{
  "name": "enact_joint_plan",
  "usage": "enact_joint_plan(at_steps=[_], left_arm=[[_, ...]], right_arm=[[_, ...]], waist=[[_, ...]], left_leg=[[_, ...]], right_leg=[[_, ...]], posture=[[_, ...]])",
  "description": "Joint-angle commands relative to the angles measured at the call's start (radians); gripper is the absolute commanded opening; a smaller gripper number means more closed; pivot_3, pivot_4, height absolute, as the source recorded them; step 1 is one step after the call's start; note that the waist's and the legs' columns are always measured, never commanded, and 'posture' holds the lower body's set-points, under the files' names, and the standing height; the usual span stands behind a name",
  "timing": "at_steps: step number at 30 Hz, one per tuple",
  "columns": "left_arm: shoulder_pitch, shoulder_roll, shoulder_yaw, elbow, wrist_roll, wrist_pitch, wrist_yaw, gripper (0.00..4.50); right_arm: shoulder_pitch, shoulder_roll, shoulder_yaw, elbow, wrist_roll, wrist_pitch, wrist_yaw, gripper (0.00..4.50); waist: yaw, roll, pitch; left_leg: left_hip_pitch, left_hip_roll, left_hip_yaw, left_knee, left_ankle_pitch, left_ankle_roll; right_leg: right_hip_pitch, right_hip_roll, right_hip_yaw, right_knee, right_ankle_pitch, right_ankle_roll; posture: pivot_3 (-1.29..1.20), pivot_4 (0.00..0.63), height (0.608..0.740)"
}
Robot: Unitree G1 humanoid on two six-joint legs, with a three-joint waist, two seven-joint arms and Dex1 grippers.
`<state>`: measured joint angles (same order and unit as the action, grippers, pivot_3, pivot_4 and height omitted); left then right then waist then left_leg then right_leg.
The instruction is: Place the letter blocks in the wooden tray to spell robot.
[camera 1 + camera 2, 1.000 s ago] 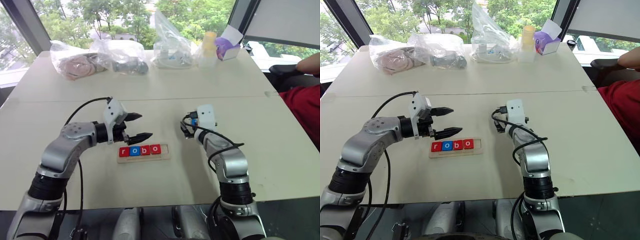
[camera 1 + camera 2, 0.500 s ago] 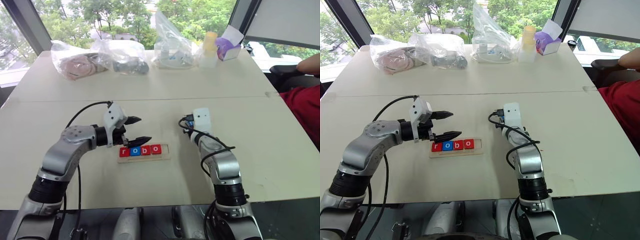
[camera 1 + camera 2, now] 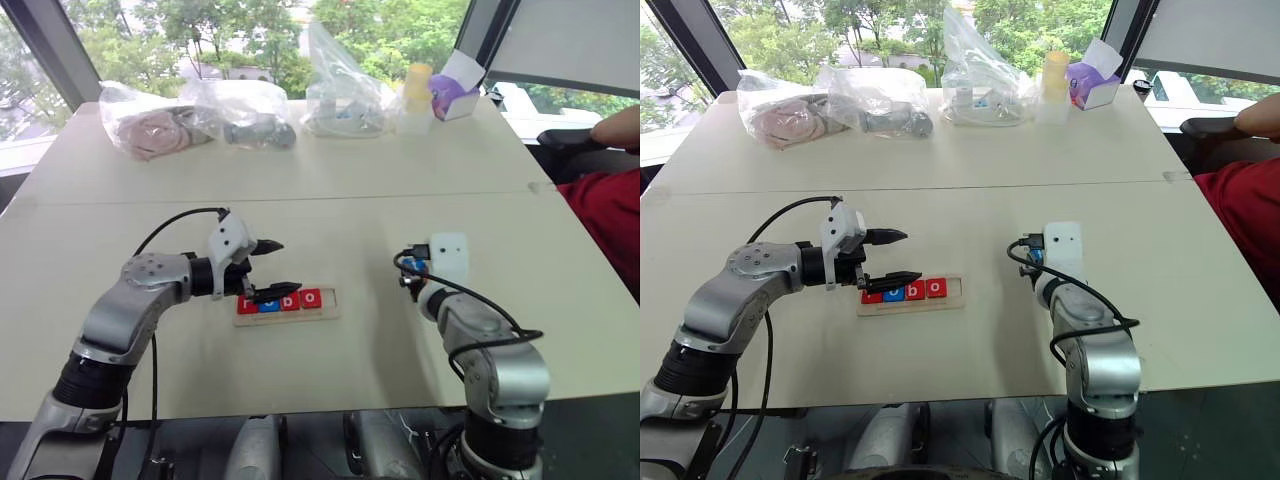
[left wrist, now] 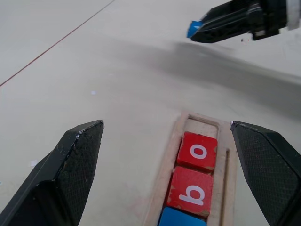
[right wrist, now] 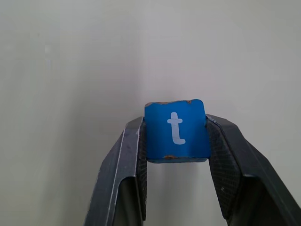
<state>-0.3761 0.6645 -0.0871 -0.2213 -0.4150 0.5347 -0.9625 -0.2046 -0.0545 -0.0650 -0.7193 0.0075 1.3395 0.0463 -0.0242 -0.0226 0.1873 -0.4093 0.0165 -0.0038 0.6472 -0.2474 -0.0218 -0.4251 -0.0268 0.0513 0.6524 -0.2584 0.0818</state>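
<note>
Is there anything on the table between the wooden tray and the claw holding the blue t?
Nothing: in the head views, bare tabletop separates the wooden tray from the right gripper holding the t block.

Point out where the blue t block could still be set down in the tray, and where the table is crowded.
The wooden tray has one bare slot at its right end, beside the last red o block. Bare table lies between the tray and the right gripper holding the t block. The left gripper crowds the tray's left end; bags fill the far edge.
</note>
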Motion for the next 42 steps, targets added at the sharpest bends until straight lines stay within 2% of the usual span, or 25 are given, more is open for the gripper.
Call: enact_joint_plan(at_steps=[1, 3, 4, 7, 8, 11, 16, 20, 23, 27, 30, 42], left_arm=[[-0.010, 0.008, 0.012, -0.018, -0.008, -0.007, -0.014, 4.50], [-0.018, 0.005, 0.014, -0.011, -0.007, -0.006, -0.012, 4.50], [-0.019, 0.004, 0.015, -0.010, -0.006, -0.006, -0.012, 4.50], [-0.012, 0.017, 0.023, -0.013, -0.009, -0.006, -0.022, 4.50], [-0.010, 0.025, 0.031, -0.014, -0.013, -0.003, -0.028, 4.50], [-0.013, 0.060, 0.060, -0.014, -0.038, 0.014, -0.055, 4.50], [-0.026, 0.171, 0.087, 0.000, -0.066, 0.028, -0.158, 4.50], [-0.036, 0.178, 0.072, 0.038, -0.067, 0.015, -0.204, 4.50], [-0.053, 0.146, 0.066, 0.088, -0.049, -0.009, -0.196, 4.50], [-0.023, 0.148, 0.072, 0.023, -0.063, 0.014, -0.191, 4.50], [0.033, 0.193, 0.081, -0.052, -0.073, 0.052, -0.198, 4.50], [0.112, 0.225, 0.155, -0.136, -0.095, 0.106, -0.121, 4.50]], right_arm=[[0.044, 0.006, -0.002, -0.043, 0.009, 0.016, -0.006, 1.19], [0.073, 0.023, 0.009, -0.029, 0.010, -0.004, -0.015, 2.25], [0.083, 0.029, 0.013, -0.026, 0.013, -0.008, -0.016, 2.63], [0.097, 0.045, -0.012, -0.034, 0.025, -0.048, -0.012, 4.25], [0.095, 0.050, -0.037, -0.040, 0.040, -0.089, 0.002, 4.48], [0.089, -0.020, -0.081, -0.043, 0.096, -0.252, 0.107, 4.48], [0.099, -0.343, -0.168, 0.096, 0.272, -0.523, 0.531, 4.48], [0.110, -0.573, -0.161, 0.375, 0.290, -0.850, 0.852, 4.48], [0.067, -0.669, -0.101, 0.593, 0.242, -1.035, 0.969, 4.48], [-0.034, -0.713, -0.040, 0.854, 0.225, -1.251, 1.120, 4.48], [-0.084, -0.729, 0.011, 0.963, 0.220, -1.319, 1.213, 4.48], [-0.180, -0.647, 0.107, 1.143, 0.183, -1.466, 1.253, 4.48]], waist=[[0.001, 0.000, 0.000], [0.001, 0.000, 0.000], [0.001, 0.000, 0.000], [0.001, 0.000, 0.000], [0.001, 0.000, 0.000], [0.002, 0.000, 0.000], [0.000, 0.000, 0.000], [0.005, 0.000, 0.000], [0.005, 0.000, 0.000], [-0.005, -0.001, 0.001], [-0.012, -0.001, 0.001], [-0.018, 0.000, 0.001]], left_leg=[[0.000, 0.000, 0.000, 0.000, 0.000, 0.000], [0.000, 0.000, 0.000, 0.000, 0.000, 0.000], [0.000, 0.000, 0.001, 0.000, 0.000, 0.000], [0.000, 0.000, 0.001, 0.000, 0.000, 0.000], [0.000, 0.000, 0.001, 0.000, 0.000, 0.000], [0.000, 0.000, 0.001, 0.000, 0.000, 0.000], [0.000, 0.000, 0.002, 0.000, 0.000, 0.000], [0.000, -0.001, 0.004, 0.000, 0.000, 0.000], [0.000, -0.001, 0.006, 0.001, 0.000, 0.000], [0.001, -0.001, 0.006, 0.001, 0.000, 0.000], [0.001, -0.001, 0.006, 0.001, 0.000, 0.000], [0.002, 0.000, 0.002, 0.002, 0.000, 0.001]], right_leg=[[0.000, 0.000, 0.000, 0.000, 0.000, 0.000], [0.000, 0.000, 0.000, 0.000, 0.000, 0.000], [0.000, 0.000, 0.000, 0.000, 0.000, 0.000], [0.000, 0.000, 0.000, -0.001, 0.000, 0.000], [0.000, 0.000, 0.000, -0.001, 0.000, 0.000], [0.000, 0.000, 0.000, -0.001, 0.000, 0.001], [0.001, 0.000, 0.000, -0.003, 0.001, 0.002], [0.003, 0.000, 0.000, -0.004, -0.001, 0.001], [0.004, 0.000, 0.000, -0.004, -0.001, 0.000], [0.003, 0.001, 0.000, -0.004, 0.001, 0.003], [0.003, 0.001, 0.000, -0.003, 0.001, 0.004], [0.004, 0.000, 0.000, -0.001, 0.001, 0.004]], posture=[[0.00, 0.150, 0.740], [0.00, 0.150, 0.740], [0.00, 0.150, 0.740], [0.00, 0.150, 0.740], [0.00, 0.150, 0.740], [0.00, 0.150, 0.740], [0.00, 0.150, 0.740], [0.00, 0.150, 0.740], [0.00, 0.150, 0.740], [0.00, 0.150, 0.740], [0.00, 0.150, 0.740], [0.00, 0.150, 0.740]])
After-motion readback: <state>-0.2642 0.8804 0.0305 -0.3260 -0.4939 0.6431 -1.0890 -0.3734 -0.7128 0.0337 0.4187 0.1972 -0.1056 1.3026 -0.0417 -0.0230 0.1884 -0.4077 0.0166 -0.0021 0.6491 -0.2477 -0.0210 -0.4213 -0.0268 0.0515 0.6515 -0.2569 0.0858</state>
